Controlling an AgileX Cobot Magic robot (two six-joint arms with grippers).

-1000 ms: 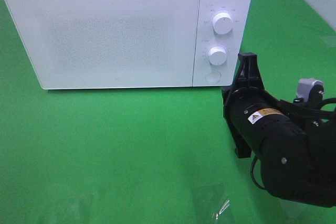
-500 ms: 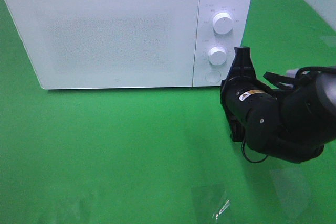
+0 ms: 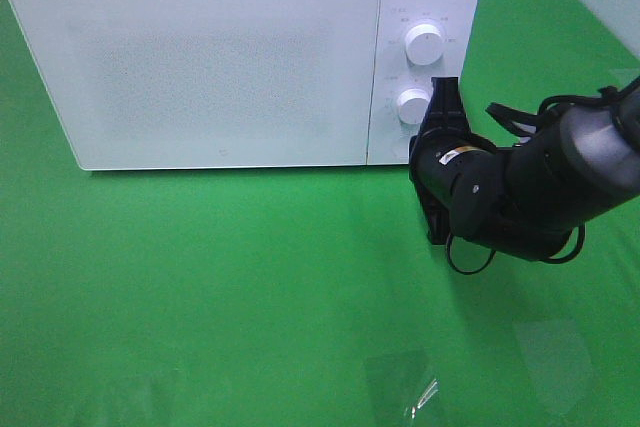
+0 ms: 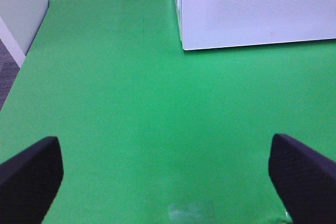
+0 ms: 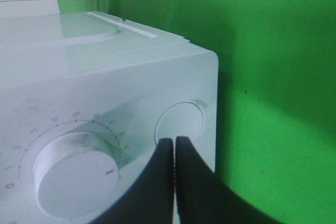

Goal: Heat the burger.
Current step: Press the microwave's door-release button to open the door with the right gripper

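– White microwave [image 3: 220,67], door [image 3: 200,67] closed, sitting along the far edge of the green bench [image 3: 250,277]. Why is the right end effector [image 3: 445,87] pushed up against its control panel?

– My guess is that it's acting as a poker. In the right wrist view its fingers are clenched together on nothing, and the tips sit right at the round button [image 5: 179,121] in the panel's lower corner, just beside the lower knob [image 3: 413,105]. A narrow closed tip suits a press. That button looks like the door release, so I'd say the step in hand is getting the door open.

– And the left end effector [image 4: 164,145]?

– It's released, jaws wide, hanging well above bare green near the bench's left edge, with a front corner of the microwave ahead of it. It holds nothing. It reads as waiting, clear of where the door would swing.

– Where is the burger, then?

– It isn't in any view. The door is frosted and nothing shows through, so I can't tell whether it is inside or somewhere off the frames.

– Anything else unclear?

– From the high camera the arm covers the button, so contact can't be confirmed there. The panel's markings are too faint to read from there. There's also a glinting clear patch [image 3: 415,392] near the bench's front edge that I can't identify.
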